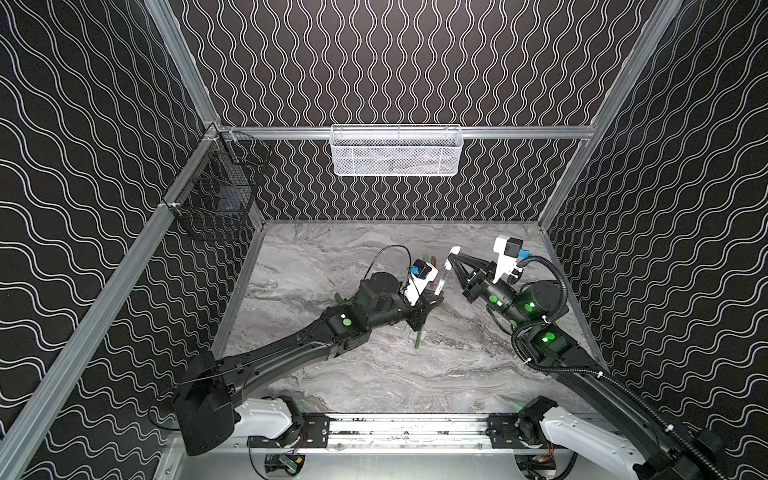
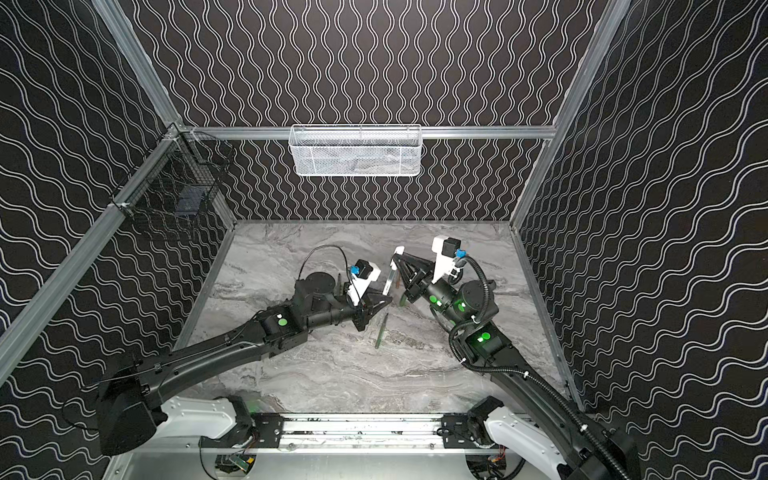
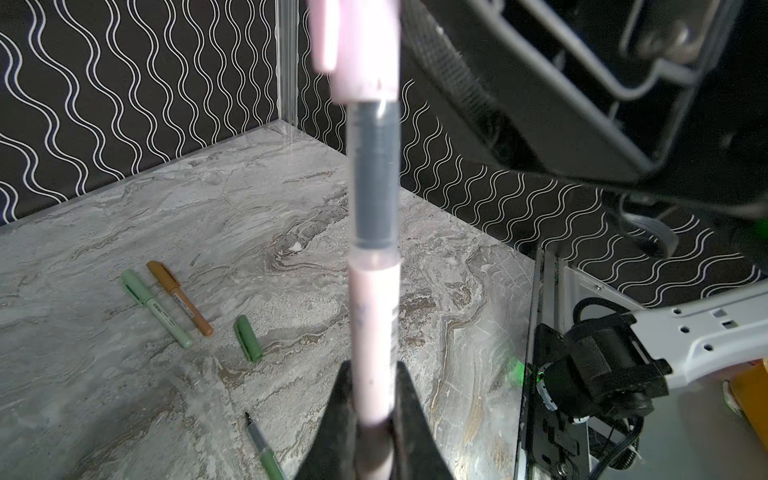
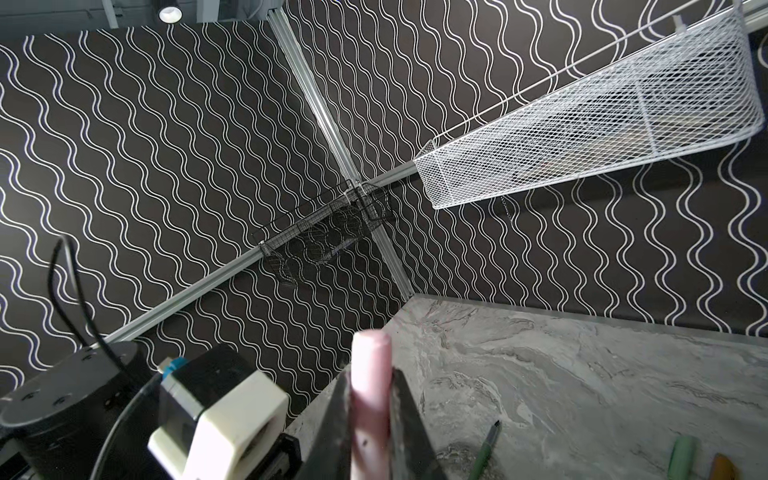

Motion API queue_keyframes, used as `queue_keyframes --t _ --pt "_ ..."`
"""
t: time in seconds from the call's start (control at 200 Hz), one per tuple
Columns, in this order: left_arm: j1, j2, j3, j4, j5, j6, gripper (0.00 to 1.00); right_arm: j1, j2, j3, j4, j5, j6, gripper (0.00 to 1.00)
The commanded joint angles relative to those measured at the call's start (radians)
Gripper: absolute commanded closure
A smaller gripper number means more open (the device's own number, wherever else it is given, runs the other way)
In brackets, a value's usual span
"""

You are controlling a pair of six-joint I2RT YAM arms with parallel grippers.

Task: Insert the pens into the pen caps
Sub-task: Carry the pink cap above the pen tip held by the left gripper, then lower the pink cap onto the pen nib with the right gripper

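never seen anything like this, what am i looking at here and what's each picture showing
Two black robot arms stand at a marble table inside a patterned booth. Two pictures look down from above; the other two come from cameras on each arm's wrist. The left arm's fingers are shut on a pinkish white pen; the right arm's fingers are shut on the pink cap at its tip end. On the table lie a capped pale green pen, a capped orange-brown pen, a loose dark green cap and an uncapped dark green pen.

open tabletop (image 1: 374, 374) up front, green pen (image 1: 417, 336), left arm (image 1: 353, 322), right arm (image 1: 523, 305) crowding centre
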Motion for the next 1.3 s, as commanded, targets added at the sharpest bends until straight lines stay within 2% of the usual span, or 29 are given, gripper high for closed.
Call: queue_keyframes --t 0.0,0.956,1.156,1.291 --pt "-0.001 -0.001 0.005 0.041 -0.005 -0.010 1.00 0.006 -0.001 -0.012 0.041 -0.021 0.025 0.91" --pt "-0.001 -0.023 -0.002 0.046 -0.013 -0.014 1.00 0.011 0.017 -0.048 0.094 -0.052 0.062 0.90" --pt "-0.001 -0.023 -0.004 0.045 -0.029 -0.019 1.00 0.012 0.001 -0.053 0.017 -0.056 0.037 0.72" --pt "-0.001 -0.014 -0.003 0.040 -0.042 -0.013 1.00 0.012 -0.031 -0.043 -0.041 -0.032 0.012 0.65"
